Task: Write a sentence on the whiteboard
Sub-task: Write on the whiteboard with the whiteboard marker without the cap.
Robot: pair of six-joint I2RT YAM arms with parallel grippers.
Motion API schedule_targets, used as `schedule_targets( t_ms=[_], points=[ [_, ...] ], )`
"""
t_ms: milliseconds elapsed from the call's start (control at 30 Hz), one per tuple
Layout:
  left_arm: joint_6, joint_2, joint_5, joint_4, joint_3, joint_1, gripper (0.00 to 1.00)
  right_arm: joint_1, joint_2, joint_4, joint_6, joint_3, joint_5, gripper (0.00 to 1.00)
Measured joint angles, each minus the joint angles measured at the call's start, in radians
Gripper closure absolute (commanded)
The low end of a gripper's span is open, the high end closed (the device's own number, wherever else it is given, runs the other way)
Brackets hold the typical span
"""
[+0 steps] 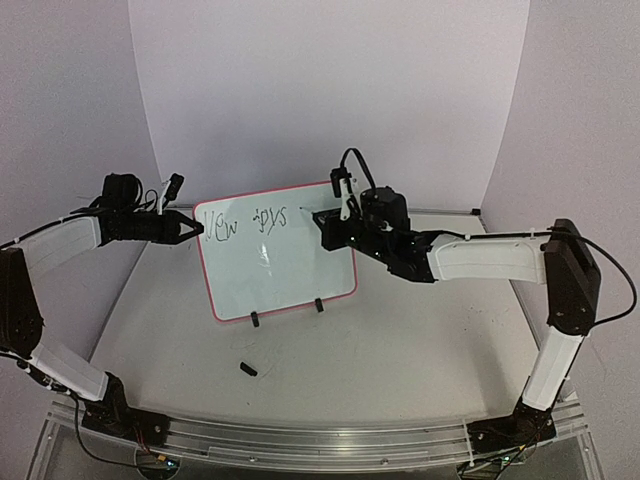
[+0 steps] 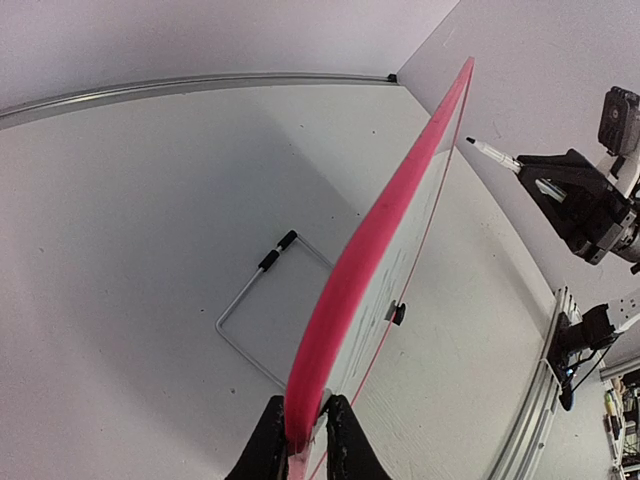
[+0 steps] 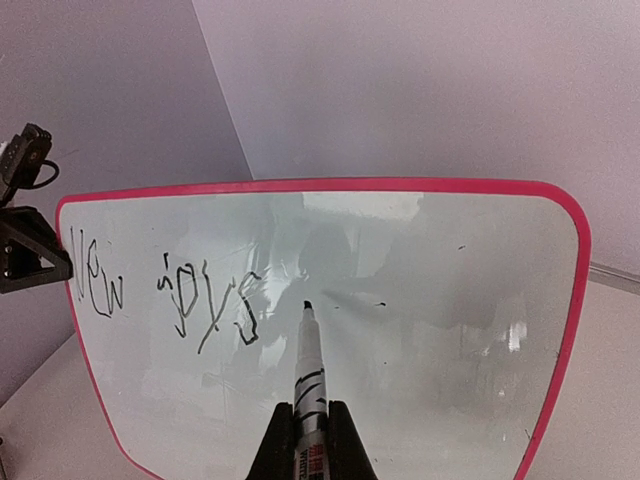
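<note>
Right gripper [image 3: 310, 440] fills the bottom of its wrist view, fingers pressed onto a marker [image 3: 310, 370] that points straight at the board. Tip sits at the white surface right of the last written word; actual contact can't be told. From the left wrist view the same marker [image 2: 495, 155] pokes out just beside the board face.

Left gripper [image 2: 305, 425] pinches the pink rim, one finger on each side, board edge-on to that camera. In the top view the left gripper [image 1: 190, 228] holds the board's left edge near its upper corner, and the right gripper [image 1: 325, 228] sits at the upper right part of the face.

Whiteboard [image 1: 285, 280] stands upright, tilted, on two black feet [image 1: 255, 320] around the middle of the desk [image 1: 420, 350], nearer the far edge than the near one. The sentence [image 3: 170, 295] so far reads "New joys", one line along the top left of the board; the rest of the face is blank.

Small black piece [image 1: 248, 368] lies on the desk in front of the board, toward the near edge, apart from the feet. Wire bracket [image 2: 255, 300] lies flat on the desk behind the board.
</note>
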Motion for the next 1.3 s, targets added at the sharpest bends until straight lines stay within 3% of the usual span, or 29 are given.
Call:
schedule_targets(
  t_ms=[500,1300],
  points=[
    [0.037,0.000,0.008,-0.008,0.000,0.000,1.00,0.000,0.038,-0.022,0.004,0.029,0.020,1.00],
    [0.077,0.007,0.017,-0.019,0.000,0.000,1.00,0.002,0.063,-0.024,0.008,0.049,0.093,1.00]
  ],
)
